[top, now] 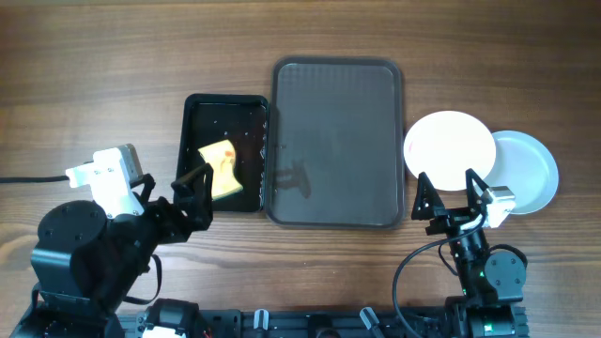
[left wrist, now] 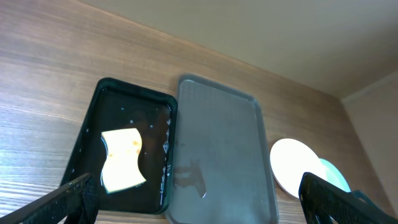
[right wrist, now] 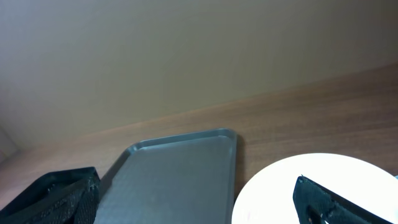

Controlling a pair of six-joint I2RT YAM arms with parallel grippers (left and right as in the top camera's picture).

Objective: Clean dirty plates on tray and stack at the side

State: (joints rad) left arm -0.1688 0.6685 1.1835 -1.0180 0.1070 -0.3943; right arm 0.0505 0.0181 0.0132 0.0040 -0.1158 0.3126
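The dark grey tray (top: 338, 113) lies at the table's middle with no plate on it, only a wet smear (top: 296, 178). A white plate (top: 449, 145) sits on the wood right of the tray, overlapping a pale blue plate (top: 531, 169). I cannot tell whether a third plate lies under the white one. My left gripper (top: 192, 192) is open and empty high above the black tub. My right gripper (top: 449, 195) is open and empty just in front of the white plate. The left wrist view shows the tray (left wrist: 217, 137), the white plate (left wrist: 292, 165) and the open gripper (left wrist: 199, 211). The right wrist view shows the tray (right wrist: 180, 174), the white plate (right wrist: 273, 193) and the open gripper (right wrist: 199, 205).
A glossy black tub (top: 202, 113) stands against the tray's left side and holds a yellow sponge (top: 221, 169), which also shows in the left wrist view (left wrist: 121, 158). Bare wooden table lies behind and left of the tub.
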